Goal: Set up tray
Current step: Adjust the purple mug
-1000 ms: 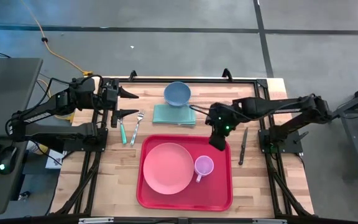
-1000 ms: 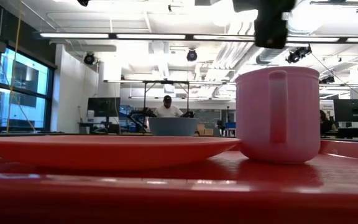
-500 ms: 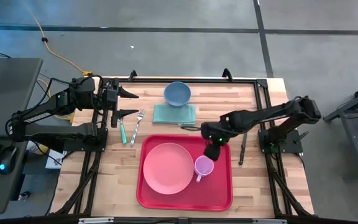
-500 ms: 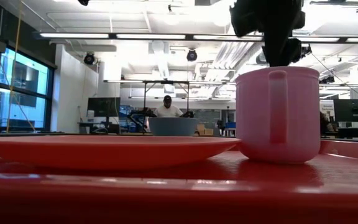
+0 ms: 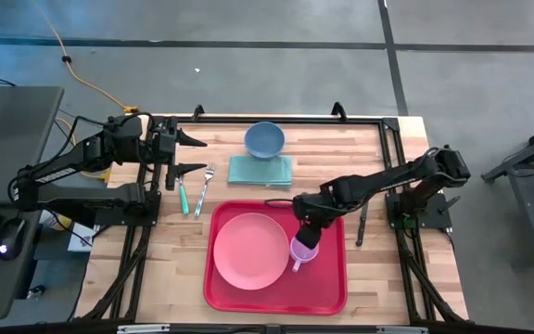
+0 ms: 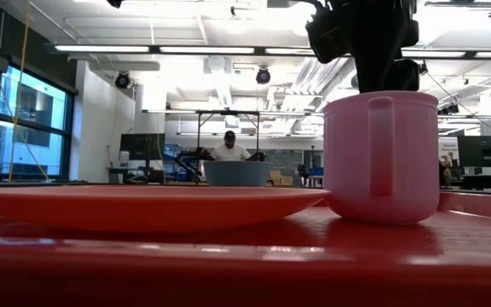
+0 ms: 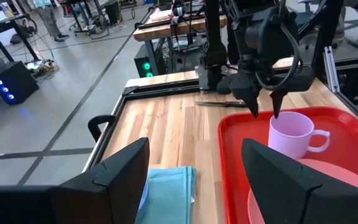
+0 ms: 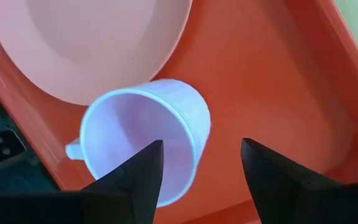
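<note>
- The tray lies on the wooden table, near its front edge, and serves as the reference for all positions here.
- On the tray, a pink plate fills the left side; a pink mug stands upright just beside it, handle outward. The layout suggests a place setting.
- Fork, blue bowl and knife lie off the tray, apparently still to be loaded.
- The right gripper hangs above the mug with fingers spread, one over the mouth, one outside the wall, straddling the rim; no contact evident, nothing held.
- The left gripper waits well beyond the tray's far-left corner, fingers wide apart, empty.
</note>
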{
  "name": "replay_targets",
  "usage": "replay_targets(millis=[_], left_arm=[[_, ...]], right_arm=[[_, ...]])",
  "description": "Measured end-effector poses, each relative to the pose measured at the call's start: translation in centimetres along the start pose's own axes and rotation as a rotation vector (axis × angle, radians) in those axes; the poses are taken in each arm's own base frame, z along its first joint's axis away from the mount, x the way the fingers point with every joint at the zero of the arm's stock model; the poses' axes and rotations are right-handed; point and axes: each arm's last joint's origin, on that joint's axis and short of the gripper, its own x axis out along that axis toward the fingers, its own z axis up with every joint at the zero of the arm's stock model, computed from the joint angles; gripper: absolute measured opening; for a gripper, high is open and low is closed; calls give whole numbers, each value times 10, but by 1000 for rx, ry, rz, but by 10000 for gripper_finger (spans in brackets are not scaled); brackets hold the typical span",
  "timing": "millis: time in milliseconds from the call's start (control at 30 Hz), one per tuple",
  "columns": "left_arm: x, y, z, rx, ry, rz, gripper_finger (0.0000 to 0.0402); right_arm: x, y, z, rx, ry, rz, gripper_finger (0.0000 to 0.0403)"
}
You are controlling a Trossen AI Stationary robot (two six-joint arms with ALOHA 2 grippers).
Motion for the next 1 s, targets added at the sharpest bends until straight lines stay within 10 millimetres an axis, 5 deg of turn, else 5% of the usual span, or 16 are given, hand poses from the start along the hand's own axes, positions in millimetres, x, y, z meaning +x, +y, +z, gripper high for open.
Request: replay_targets(millis=[1000], left_arm=[[0, -1, 0, 60, -8, -27, 287]], right_arm=[[11, 19, -17, 120, -45, -14, 194]])
